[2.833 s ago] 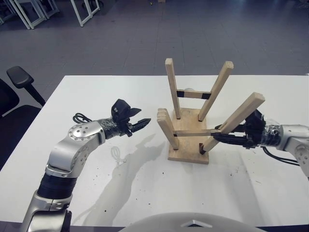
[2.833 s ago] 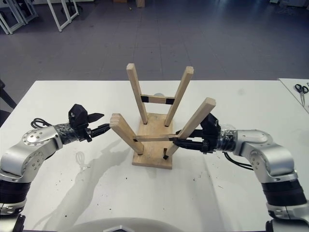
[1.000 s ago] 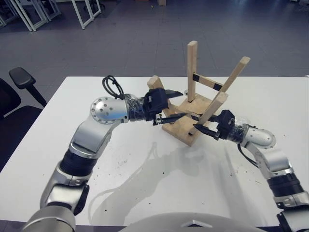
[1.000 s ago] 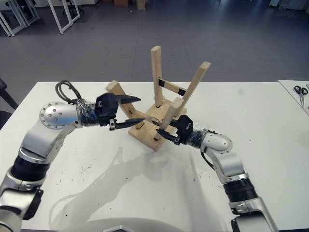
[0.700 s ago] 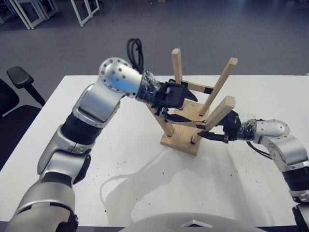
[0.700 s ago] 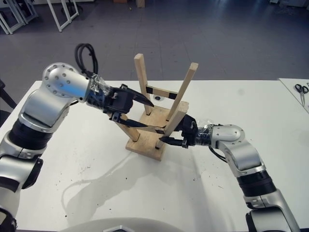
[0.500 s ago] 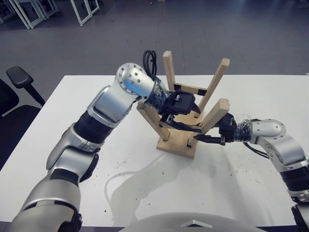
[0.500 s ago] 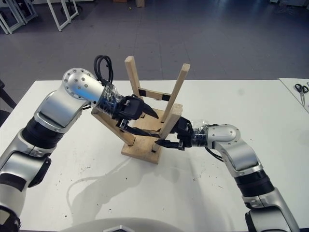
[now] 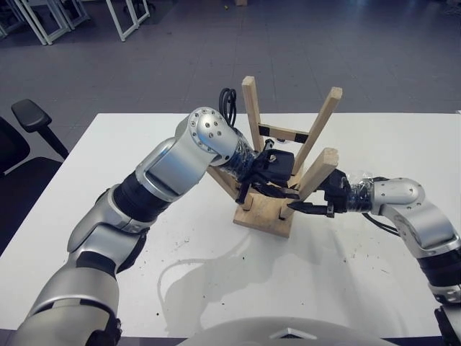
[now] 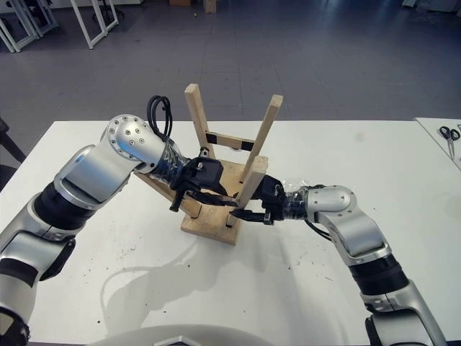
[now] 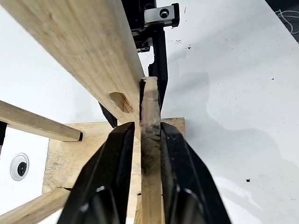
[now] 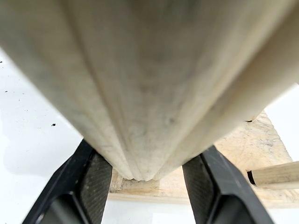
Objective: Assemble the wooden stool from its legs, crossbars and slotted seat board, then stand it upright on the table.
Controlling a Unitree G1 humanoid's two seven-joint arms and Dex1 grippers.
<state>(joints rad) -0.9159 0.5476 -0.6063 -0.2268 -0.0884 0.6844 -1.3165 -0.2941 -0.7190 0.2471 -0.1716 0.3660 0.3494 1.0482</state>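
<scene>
The wooden stool stands upside down on the white table, its seat board (image 9: 261,215) flat and four legs pointing up. My left gripper (image 9: 272,189) reaches in between the legs and is shut on the thin front crossbar (image 11: 150,154), right beside a leg (image 11: 79,46) with an open dowel hole. My right gripper (image 10: 246,214) is shut on the lower part of the front right leg (image 9: 315,173), just above the seat board. That leg (image 12: 140,79) sits between the black fingers (image 12: 88,186). The two back legs (image 10: 194,119) are joined by a crossbar (image 10: 229,142) with dark ends.
The white table (image 9: 230,288) has open room in front of and to both sides of the stool. A black chair (image 9: 29,119) stands off the table's left edge. Scissors (image 10: 450,133) lie on a neighbouring table at the far right.
The stool shifted left. My left gripper turned in between the legs and shut on the front crossbar. The right gripper kept hold of its leg.
</scene>
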